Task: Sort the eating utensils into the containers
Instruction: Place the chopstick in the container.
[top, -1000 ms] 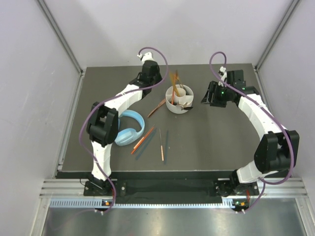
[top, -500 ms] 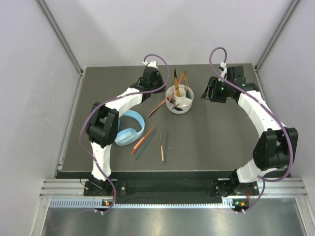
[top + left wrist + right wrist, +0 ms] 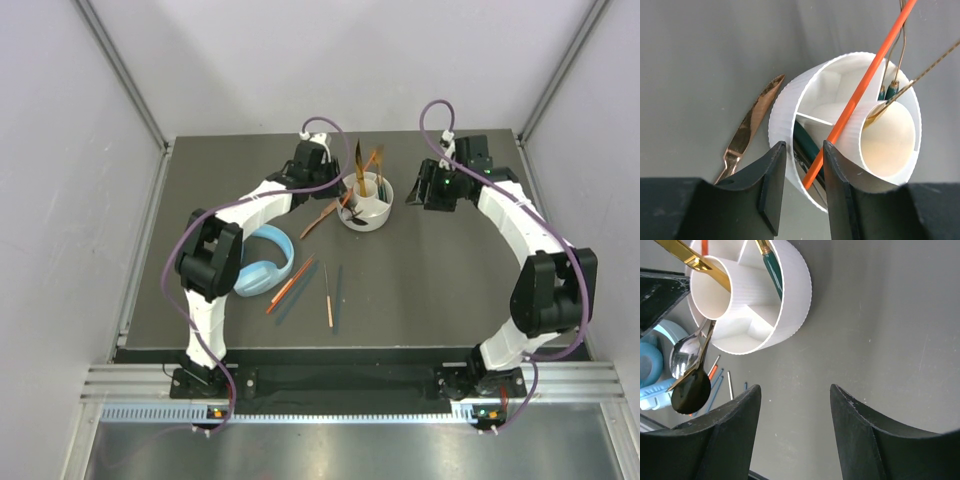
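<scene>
The round white divided holder (image 3: pixel 366 213) stands at the back middle of the table, with gold utensils (image 3: pixel 372 160) sticking up from it. In the left wrist view an orange chopstick (image 3: pixel 860 95) leans in the holder (image 3: pixel 785 107), its lower end between my left gripper's (image 3: pixel 803 145) slightly parted jaws, which do not touch it. The left gripper (image 3: pixel 336 184) is at the holder's left rim. My right gripper (image 3: pixel 795 387) is open and empty over bare table right of the holder (image 3: pixel 792 290). A silver spoon (image 3: pixel 684 354) and a black spoon (image 3: pixel 690 390) lean out of the holder.
A bronze utensil (image 3: pixel 320 217) lies left of the holder. Orange and teal chopsticks (image 3: pixel 328 297) lie loose at the table's middle front. Light blue headphones (image 3: pixel 262 262) sit at the left beside the left arm. Grey walls enclose the table.
My left gripper has moved right and down to the holder's rim, and the orange chopstick now stands in the holder. My right gripper has hardly moved.
</scene>
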